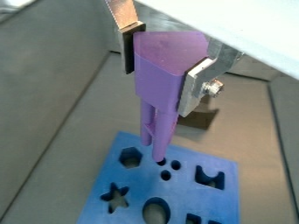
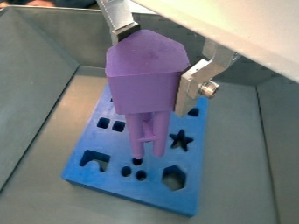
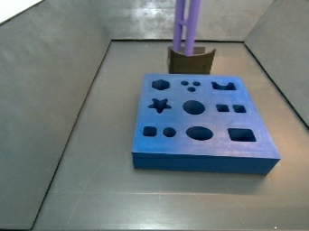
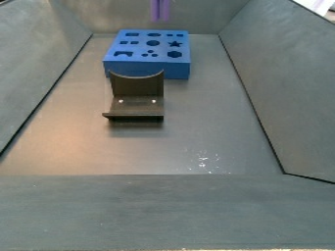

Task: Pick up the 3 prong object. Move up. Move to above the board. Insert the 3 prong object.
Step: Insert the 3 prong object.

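Observation:
In both wrist views my gripper (image 1: 163,68) (image 2: 158,61) is shut on the blocky head of the light-purple 3 prong object (image 1: 160,87) (image 2: 142,77). Silver fingers (image 1: 197,85) press its two sides. Its long prongs point straight down and hang in the air over the blue board (image 1: 140,188) (image 2: 111,179), near the three small dot holes and clear of the surface. The side views show only the prongs (image 3: 187,23) (image 4: 163,9) entering from the top edge, above the board (image 3: 200,135) (image 4: 148,57). The gripper itself is out of both side views.
A brown notched block (image 3: 190,61) (image 4: 135,103) stands on the grey floor just beyond one short end of the board. Sloping grey walls (image 3: 60,81) enclose the floor on all sides.

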